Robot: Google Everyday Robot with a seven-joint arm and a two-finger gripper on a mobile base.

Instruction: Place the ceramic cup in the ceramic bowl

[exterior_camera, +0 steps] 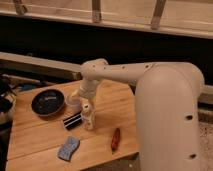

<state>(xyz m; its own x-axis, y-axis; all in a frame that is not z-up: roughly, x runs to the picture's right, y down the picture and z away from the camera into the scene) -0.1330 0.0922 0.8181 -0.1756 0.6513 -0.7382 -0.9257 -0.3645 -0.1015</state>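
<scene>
Small plain white ceramic cup (pixel 73 100) upright on the wooden table (pixel 115 102), just beside the wide dark blue-black ceramic bowl (pixel 48 102); not yet in it.
Gripper (pixel 80 100) hangs at the cup's far side from the bowl, jaws wide, presumably spread to take it; contact unclear. Slim white capped bottle (pixel 88 117) stands just in front, a likely snag, I judge.

I see a wooden table (pixel 37 132) carrying a dark bowl (pixel 48 102) at its left, with a small white cup (pixel 73 100) just beside it. A slim white bottle (pixel 88 115) stands near the middle, a flat black thing (pixel 72 121) beside it (what it is I cannot tell). A blue sponge (pixel 68 148) and a reddish stick (pixel 115 139) lie near the front edge. My gripper (pixel 81 101) hangs beside the cup, jaws apart.
</scene>
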